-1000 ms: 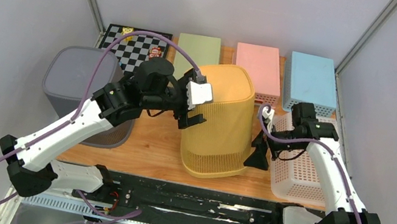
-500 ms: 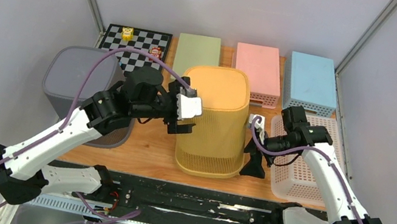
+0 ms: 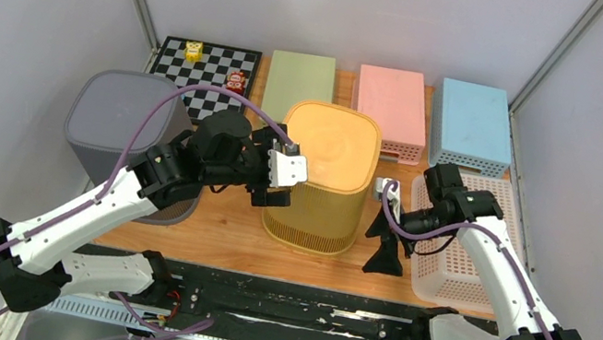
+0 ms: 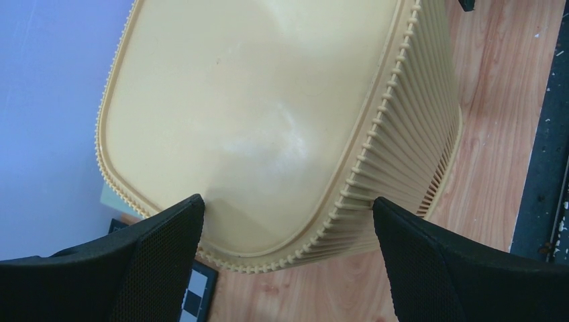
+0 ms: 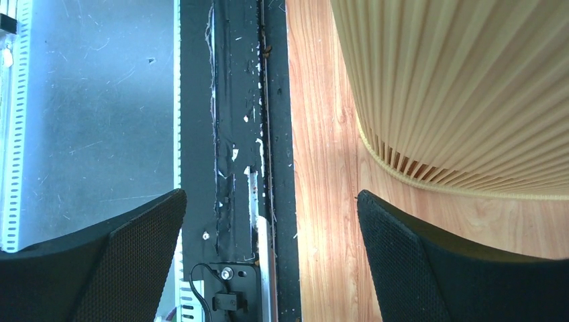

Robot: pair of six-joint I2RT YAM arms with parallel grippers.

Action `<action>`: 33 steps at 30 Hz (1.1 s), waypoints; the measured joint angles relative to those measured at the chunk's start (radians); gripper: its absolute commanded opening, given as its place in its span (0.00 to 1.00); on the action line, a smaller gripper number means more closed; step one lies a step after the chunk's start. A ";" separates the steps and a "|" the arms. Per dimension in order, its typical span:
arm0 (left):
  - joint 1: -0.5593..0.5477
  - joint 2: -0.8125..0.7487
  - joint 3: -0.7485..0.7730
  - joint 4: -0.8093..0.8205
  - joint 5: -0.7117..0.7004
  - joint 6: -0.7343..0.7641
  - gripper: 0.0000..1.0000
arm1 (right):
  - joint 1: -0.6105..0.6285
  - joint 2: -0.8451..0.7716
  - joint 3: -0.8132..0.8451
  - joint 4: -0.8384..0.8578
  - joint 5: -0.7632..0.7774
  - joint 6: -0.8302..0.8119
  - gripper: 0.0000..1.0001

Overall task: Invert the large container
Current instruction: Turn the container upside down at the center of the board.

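The large container (image 3: 321, 178) is a yellow ribbed bin standing on the wooden table with its closed base facing up and its rim on the wood. My left gripper (image 3: 271, 174) is open at its upper left corner. In the left wrist view the container (image 4: 268, 114) fills the frame, and a corner of its base lies between the wide-apart fingers of the left gripper (image 4: 287, 204). My right gripper (image 3: 382, 240) is open just right of the container and points down at the table's front edge. In the right wrist view the right gripper (image 5: 272, 194) holds nothing, and the container's ribbed wall (image 5: 463, 80) is at the upper right.
A grey bin (image 3: 119, 124) stands at the left beside my left arm. A white slatted basket (image 3: 459, 263) lies at the right under my right arm. Along the back are a checkerboard (image 3: 203, 69) with small toys and green (image 3: 300, 76), pink (image 3: 394, 102) and blue (image 3: 474, 116) boxes.
The container has gone from tilted to standing flat with its base up. My left gripper has drawn back slightly to the left, and my right gripper has shifted a little toward the table's front edge.
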 measured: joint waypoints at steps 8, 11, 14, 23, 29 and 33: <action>0.001 0.010 0.000 0.018 0.045 -0.037 0.92 | 0.000 0.000 0.035 0.091 0.015 0.111 1.00; 0.002 0.018 0.000 0.035 0.070 -0.053 0.92 | 0.000 0.000 0.059 0.143 0.023 0.165 1.00; 0.002 0.025 0.000 0.053 0.093 -0.066 0.91 | 0.000 0.012 0.087 0.188 0.032 0.213 1.00; 0.002 0.026 0.000 0.062 0.141 -0.092 0.91 | 0.000 0.084 0.150 0.275 0.044 0.307 1.00; 0.002 0.026 0.000 0.065 0.159 -0.103 0.90 | 0.000 0.102 0.155 0.319 0.049 0.370 1.00; 0.002 0.027 0.000 0.068 0.168 -0.110 0.90 | 0.000 0.115 0.161 0.368 0.064 0.415 1.00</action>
